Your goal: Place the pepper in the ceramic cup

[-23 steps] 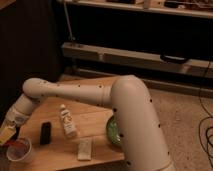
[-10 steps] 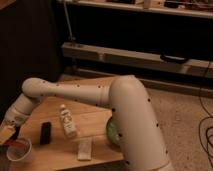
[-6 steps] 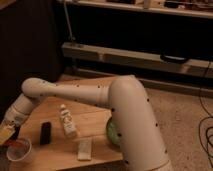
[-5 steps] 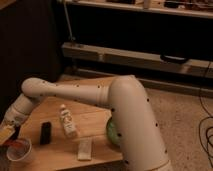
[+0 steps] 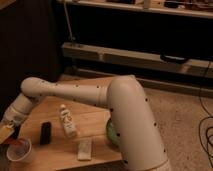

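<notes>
The claw [image 5: 7, 131] has barely moved, still poised just above the cup [image 5: 19, 150] on the table [image 5: 95, 122]; the pepper's release looks imminent.

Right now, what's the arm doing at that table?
The arm reaches across the wooden table to its near left corner, with the end effector hanging just above the ceramic cup. Something reddish shows in the cup, probably the pepper, though I can't confirm that. A small bottle, a dark block and a pale flat packet lie untouched mid-table, with a green object partly hidden behind the arm.
</notes>
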Tool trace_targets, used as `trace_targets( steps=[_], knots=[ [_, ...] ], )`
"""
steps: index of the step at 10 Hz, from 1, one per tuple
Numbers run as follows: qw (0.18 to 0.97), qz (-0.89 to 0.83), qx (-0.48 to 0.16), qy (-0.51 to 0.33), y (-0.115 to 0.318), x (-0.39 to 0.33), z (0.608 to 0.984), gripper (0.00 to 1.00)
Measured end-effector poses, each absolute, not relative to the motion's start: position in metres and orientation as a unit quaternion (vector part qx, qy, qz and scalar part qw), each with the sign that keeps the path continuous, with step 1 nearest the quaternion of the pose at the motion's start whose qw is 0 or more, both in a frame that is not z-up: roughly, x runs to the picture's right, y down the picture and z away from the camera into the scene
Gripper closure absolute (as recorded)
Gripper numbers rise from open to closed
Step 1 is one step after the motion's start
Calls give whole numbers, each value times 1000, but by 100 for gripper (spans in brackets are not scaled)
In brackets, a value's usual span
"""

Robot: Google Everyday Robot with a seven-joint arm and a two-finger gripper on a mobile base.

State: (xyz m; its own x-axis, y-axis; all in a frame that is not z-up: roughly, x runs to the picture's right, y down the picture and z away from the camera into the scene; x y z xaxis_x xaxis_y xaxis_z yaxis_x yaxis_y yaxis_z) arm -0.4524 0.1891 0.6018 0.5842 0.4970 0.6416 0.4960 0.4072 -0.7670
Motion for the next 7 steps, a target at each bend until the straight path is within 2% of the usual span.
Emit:
trace_targets(
  steps=[3,4,6,7],
  knots=[
    [709,-34,-551,-439,192,-458,596,23],
    [697,-30,-564,-442,193,-457,601,20],
    [701,-20,-551,-452,192,-457,601,31],
    [710,-18,-540,-451,187,-457,600,43]
  ],
)
